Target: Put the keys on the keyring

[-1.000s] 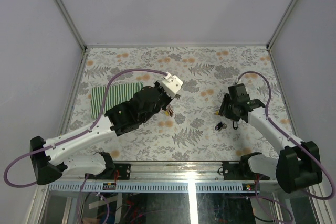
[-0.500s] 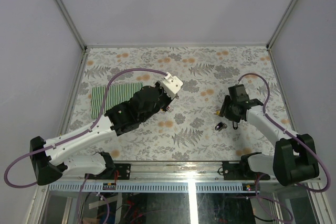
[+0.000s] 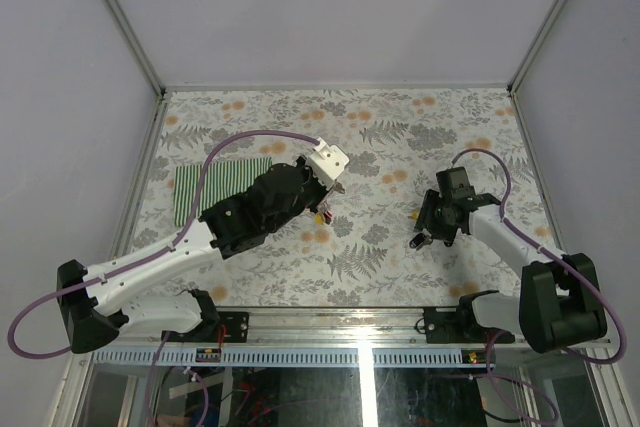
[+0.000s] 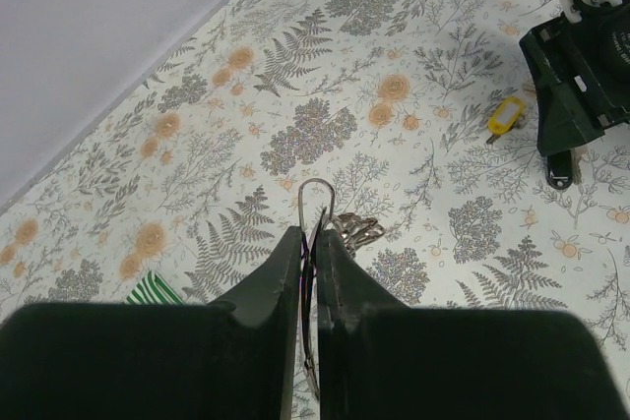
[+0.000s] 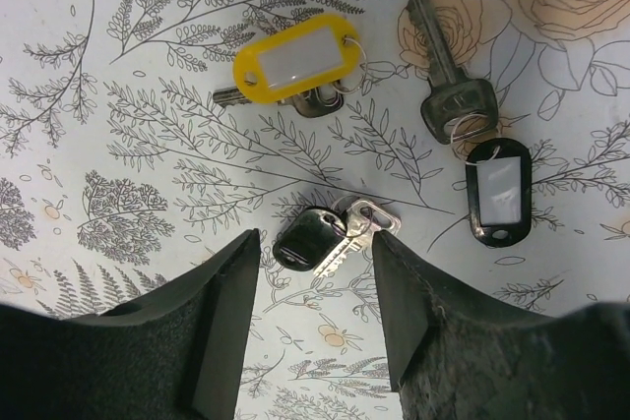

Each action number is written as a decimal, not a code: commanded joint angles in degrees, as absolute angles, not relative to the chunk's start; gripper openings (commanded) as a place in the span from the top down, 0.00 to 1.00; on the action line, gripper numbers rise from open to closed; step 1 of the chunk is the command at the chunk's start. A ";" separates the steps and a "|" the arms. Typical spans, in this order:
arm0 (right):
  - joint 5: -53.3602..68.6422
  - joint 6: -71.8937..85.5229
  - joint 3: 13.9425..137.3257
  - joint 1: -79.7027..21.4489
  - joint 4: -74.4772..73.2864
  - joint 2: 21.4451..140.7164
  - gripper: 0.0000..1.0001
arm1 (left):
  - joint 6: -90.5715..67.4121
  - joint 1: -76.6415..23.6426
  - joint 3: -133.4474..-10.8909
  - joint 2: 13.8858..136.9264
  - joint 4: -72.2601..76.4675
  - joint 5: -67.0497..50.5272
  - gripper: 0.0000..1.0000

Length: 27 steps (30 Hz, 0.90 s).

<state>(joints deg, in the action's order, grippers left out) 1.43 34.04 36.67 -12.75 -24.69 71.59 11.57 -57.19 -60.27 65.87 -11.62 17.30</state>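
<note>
Pinches the keyring (image 4: pixel 315 189) in the closed left gripper (image 4: pixel 307 243), loop jutting ahead for threading. Sets the parted right gripper (image 5: pixel 315 245) astride the black-headed key (image 5: pixel 303 237), ready to grasp.

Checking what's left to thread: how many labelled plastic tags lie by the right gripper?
2: yellow tag upper left of the right wrist view, black tag at its right. Others may be hidden elsewhere.

Floral table (image 3: pixel 400 112) bears keys (image 5: pixel 307 239) and striped cloth (image 3: pixel 190 190).
</note>
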 commanded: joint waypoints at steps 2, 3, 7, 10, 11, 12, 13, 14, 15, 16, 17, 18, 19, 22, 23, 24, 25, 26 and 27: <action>4.51 33.80 35.98 -12.44 -23.20 73.21 0.44 | 11.02 -56.58 -61.08 65.04 -9.51 16.55 1.00; 5.30 33.61 35.95 -12.45 -22.97 73.62 0.45 | 11.04 -56.57 -61.08 65.04 -9.58 16.48 1.00; 8.85 32.98 36.42 -12.48 -22.08 75.95 0.46 | 11.07 -56.48 -61.16 65.18 -9.62 16.35 1.00; 11.67 32.96 36.47 -12.48 -20.51 76.82 0.47 | 11.01 -56.44 -61.26 65.48 -9.76 16.39 1.00; 12.38 32.88 36.66 -12.55 -20.14 77.15 0.48 | 11.01 -56.36 -61.33 65.57 -9.80 16.36 1.00; 12.92 32.83 36.87 -12.57 -19.88 77.49 0.48 | 11.06 -56.41 -61.32 65.59 -9.84 16.27 1.00; 13.45 32.79 37.17 -12.58 -19.73 77.85 0.49 | 11.06 -56.36 -61.34 65.65 -9.84 16.26 1.00; 14.10 32.66 37.52 -12.61 -19.56 78.21 0.50 | 11.00 -56.27 -61.35 65.75 -9.85 16.26 1.00; 14.91 32.63 37.76 -12.76 -19.20 78.42 0.51 | 11.02 -56.30 -61.41 65.94 -9.91 16.19 1.00; 15.99 32.58 37.87 -13.05 -18.59 78.62 0.51 | 11.03 -56.28 -61.48 66.11 -9.97 16.13 1.00; 17.48 32.39 37.86 -13.37 -17.71 78.72 0.52 | 11.01 -56.19 -61.57 66.16 -10.11 16.09 1.00; 19.22 32.10 37.75 -13.71 -16.48 78.75 0.53 | 11.06 -56.17 -61.63 66.33 -10.23 16.06 1.00; 21.66 31.57 37.64 -14.21 -15.05 78.76 0.54 | 11.00 -56.18 -61.69 66.40 -10.24 16.06 1.00; 26.51 30.18 37.37 -15.39 -11.10 77.73 0.54 | 11.03 -56.14 -61.79 66.60 -10.22 16.08 1.00; 25.92 30.05 37.36 -15.59 -10.92 76.94 0.54 | 11.07 -56.08 -61.82 66.67 -10.24 16.08 1.00; 24.04 30.20 37.28 -15.56 -11.21 75.73 0.54 | 11.08 -56.08 -61.80 66.77 -10.32 16.11 1.00; 21.19 30.30 37.38 -15.58 -12.27 74.63 0.54 | 11.09 -56.14 -61.82 66.90 -10.40 16.13 1.00; 17.70 30.31 37.71 -15.57 -14.01 73.66 0.54 | 11.17 -56.08 -61.87 66.93 -10.42 16.17 1.00; 13.90 30.08 38.35 -15.58 -16.23 73.03 0.54 | 11.21 -55.99 -61.87 67.07 -10.38 16.17 1.00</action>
